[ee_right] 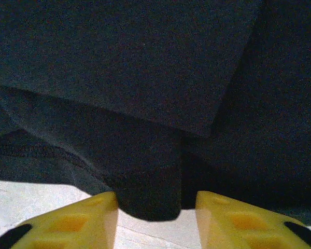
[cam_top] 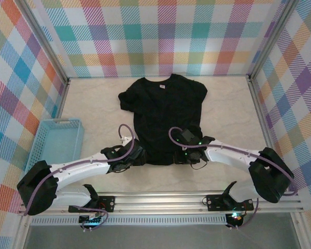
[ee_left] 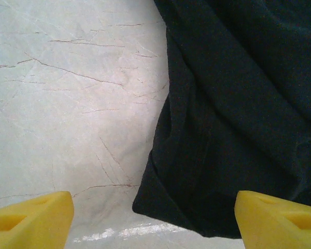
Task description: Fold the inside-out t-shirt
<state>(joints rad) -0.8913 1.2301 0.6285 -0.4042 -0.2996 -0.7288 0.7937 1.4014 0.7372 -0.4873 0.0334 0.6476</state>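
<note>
The inside-out t-shirt (cam_top: 166, 116) lies spread on the table (cam_top: 93, 109), collar towards the far wall. The left fingers (ee_left: 36, 215) stand wide apart at its near-left hem corner. The right fingers (ee_right: 78, 223) stand narrow, flanking 1 hem fold; whether they pinch it I cannot tell

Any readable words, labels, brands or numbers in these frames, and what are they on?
No text here can be read.
Neck label on the black t-shirt: too small to read.
Blue basket, table, plaid walls: no writing seen.
</note>
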